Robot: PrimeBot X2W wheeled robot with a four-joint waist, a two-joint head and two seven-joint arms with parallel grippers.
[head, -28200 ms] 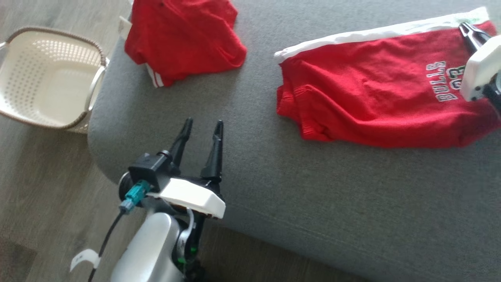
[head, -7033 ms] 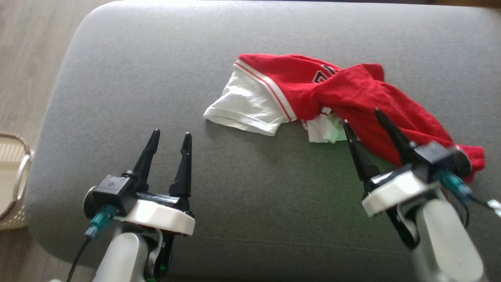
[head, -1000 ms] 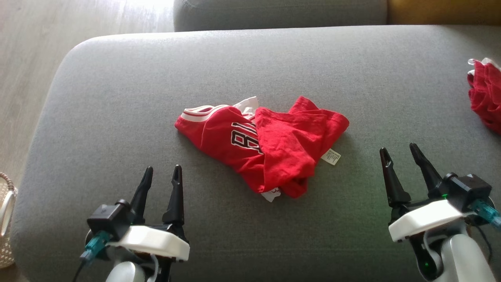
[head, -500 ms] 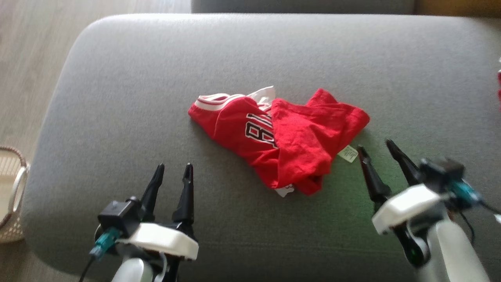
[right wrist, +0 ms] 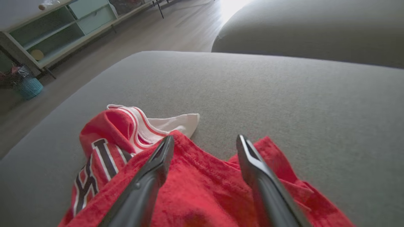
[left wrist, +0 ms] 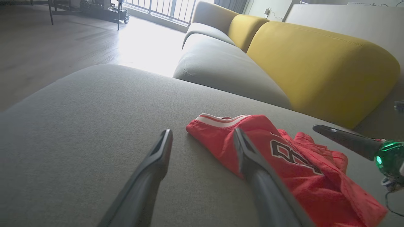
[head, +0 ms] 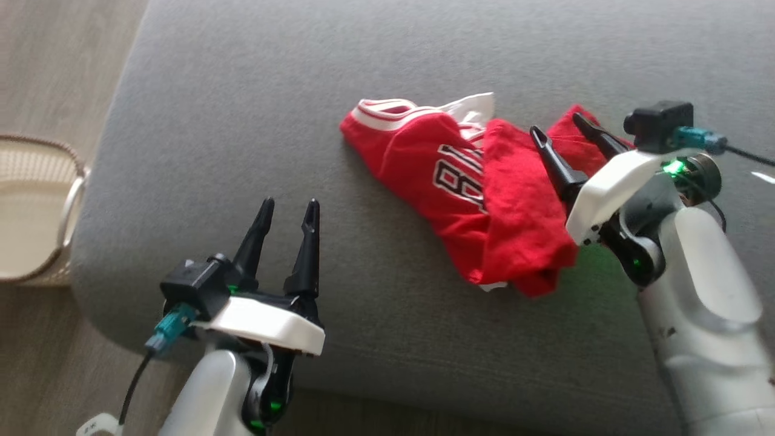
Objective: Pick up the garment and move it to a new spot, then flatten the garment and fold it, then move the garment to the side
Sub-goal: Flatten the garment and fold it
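Bright daylight glare behind — wrist views bend at edges.

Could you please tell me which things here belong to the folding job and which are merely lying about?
Part of the job: red garment, crumpled on the grey cushion; right gripper, open, above the garment; left gripper, open, apart from it.
Just lying about: pale basket beside the cushion; yellow sofa back; shelf unit.

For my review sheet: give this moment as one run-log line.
stage: pre-grasp | garment: crumpled on grey cushion | right gripper: open, over garment | left gripper: open, empty, apart from garment
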